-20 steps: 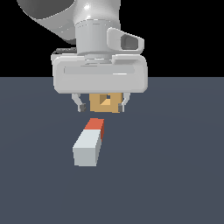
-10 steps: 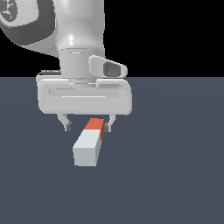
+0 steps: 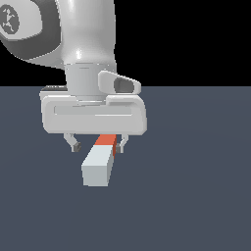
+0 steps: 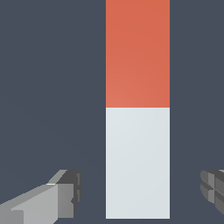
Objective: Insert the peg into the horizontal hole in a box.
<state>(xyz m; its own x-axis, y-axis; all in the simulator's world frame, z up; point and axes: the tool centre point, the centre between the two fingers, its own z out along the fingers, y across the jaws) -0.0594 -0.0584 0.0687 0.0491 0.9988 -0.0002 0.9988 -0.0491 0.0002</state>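
A: Where is the peg point(image 3: 99, 164) to be found?

B: It is seen lying flat on the dark bench point(image 3: 196, 186), just below the middle of the exterior frame, its pale end toward the camera and its orange-red end hidden partly under the gripper point(image 3: 97, 143). In the wrist view the peg point(image 4: 138, 131) is shown running straight up the frame, orange-red half above, pale half below.

A: And how is the gripper set against it?

B: It is held spread wide, nothing grasped. One fingertip point(image 4: 65, 192) is seen at the lower left and the other point(image 4: 213, 186) at the lower right, with bare bench between each and the peg. The peg's long axis is crossed squarely by the closing line, though the peg is placed nearer the left fingertip. A slight centring and a descent are judged to be needed. The box cannot be made out.
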